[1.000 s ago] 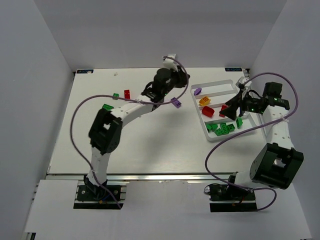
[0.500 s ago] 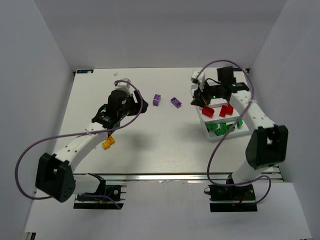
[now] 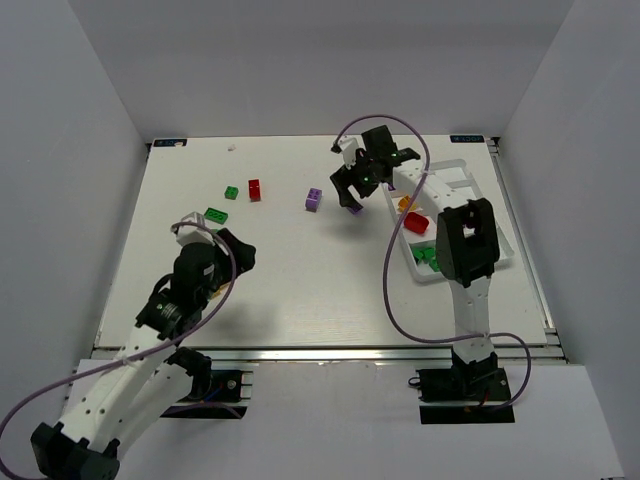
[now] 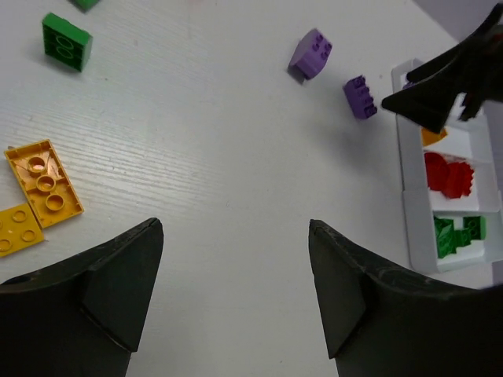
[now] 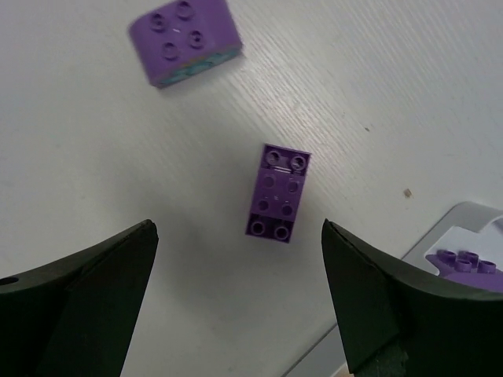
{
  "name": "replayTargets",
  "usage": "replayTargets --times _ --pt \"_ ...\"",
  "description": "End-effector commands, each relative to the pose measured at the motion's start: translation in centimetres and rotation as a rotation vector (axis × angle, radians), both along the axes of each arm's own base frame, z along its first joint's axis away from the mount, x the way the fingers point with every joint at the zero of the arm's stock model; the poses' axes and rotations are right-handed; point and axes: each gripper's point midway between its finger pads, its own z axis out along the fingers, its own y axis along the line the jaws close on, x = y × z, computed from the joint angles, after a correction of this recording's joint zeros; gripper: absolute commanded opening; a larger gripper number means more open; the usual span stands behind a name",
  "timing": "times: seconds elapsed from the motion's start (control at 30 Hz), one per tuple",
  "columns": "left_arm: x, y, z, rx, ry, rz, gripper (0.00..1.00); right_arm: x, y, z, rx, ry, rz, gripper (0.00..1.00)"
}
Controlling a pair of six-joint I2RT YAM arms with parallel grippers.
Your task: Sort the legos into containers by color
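Table (image 3: 300, 270): white, with loose legos scattered over its upper half in the overhead view.
Tray (image 4: 410, 206): right edge of the left wrist view, with orange, red (image 4: 448, 173) and green (image 4: 456, 236) pieces in separate compartments.
Right gripper (image 5: 236, 225): jaws spread wide and empty, above a purple brick (image 5: 277, 192) lying flat on the table at frame centre.
Left gripper (image 4: 234, 228): jaws spread wide, gripping nothing, over bare table.
Orange plates (image 4: 43, 182): left edge of the left wrist view.
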Motion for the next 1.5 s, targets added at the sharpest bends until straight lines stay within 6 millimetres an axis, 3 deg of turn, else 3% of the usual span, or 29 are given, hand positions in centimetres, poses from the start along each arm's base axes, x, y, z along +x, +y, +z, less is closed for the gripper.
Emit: replayTargets --times 0.0,0.3,0.6,1.1,1.2,1.33,1.4,1.43,1.47 --pt "-0.7 2.0 0.9 -0.009 -0.026 0.102 0.84 3.4 -1.2 -0.4 -0.053 -0.061 -0.140 0.89" --pt "-1.4 2.6 0.1 -0.023 -0.016 0.128 0.84 4.4 -1.0 -3.7 -0.090 -0.052 -0.115 0.88" --pt "-1.1 2.4 -0.1 -0.023 -0.004 0.126 0.84 4.3 -0.7 -6.1 -0.083 -0.006 -0.085 0.78" --pt "-0.5 2.0 -0.3 -0.016 0.005 0.120 0.84 4.5 -1.4 -7.2 -0.095 0.016 -0.096 0.48" --pt "-0.5 1.8 -0.5 -0.018 0.012 0.116 0.84 4.6 -1.5 -6.7 -0.096 0.004 -0.091 0.37" --pt "-0.5 1.7 -0.6 -0.028 0.007 0.112 0.84 4.4 -1.3 -3.7 -0.044 -0.020 -0.065 0.11" --pt "-0.4 1.5 -0.6 -0.037 0.003 0.106 0.84 4.2 -1.3 -0.8 0.004 -0.059 -0.025 0.05" --pt "-0.4 1.4 -0.7 -0.039 0.002 0.103 0.84 4.0 -1.4 1.9 0.032 -0.103 0.000 0.01" --pt "-0.2 1.3 -0.6 -0.044 -0.003 0.099 0.84 3.4 -1.6 2.3 0.043 -0.107 0.026 0.00"
